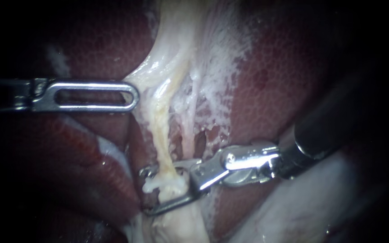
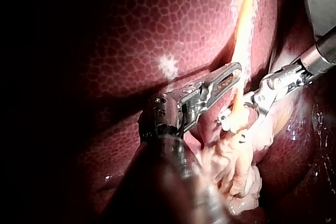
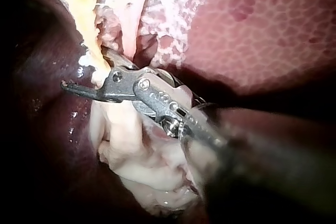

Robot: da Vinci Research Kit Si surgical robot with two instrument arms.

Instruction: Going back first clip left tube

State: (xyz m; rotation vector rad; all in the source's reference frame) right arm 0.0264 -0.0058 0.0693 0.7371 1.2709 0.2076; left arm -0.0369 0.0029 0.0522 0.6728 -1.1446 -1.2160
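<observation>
The left tube (image 1: pixel 160 135) is a yellowish strand running down between pale membranes over the liver (image 1: pixel 275 85). My right instrument (image 1: pixel 145 191) comes in from the right with its jaws open, one on each side of the tube's lower end. A whitish lump (image 1: pixel 160 183) sits on the tube between them; I cannot tell whether it is a clip. My left instrument (image 1: pixel 133 96) lies level with its slotted jaws together, their tips on the pale tissue (image 1: pixel 147 72) beside the tube. In the left wrist view my left instrument (image 2: pixel 235 74) is close to my right instrument (image 2: pixel 232 128).
Dark red liver lobes (image 1: pixel 91 166) lie on both sides of the strand. A second thinner pinkish tube (image 1: pixel 187 135) runs just right of the yellow one. Pale bulky tissue (image 3: pixel 142 166) bunches under the right instrument (image 3: pixel 84 69).
</observation>
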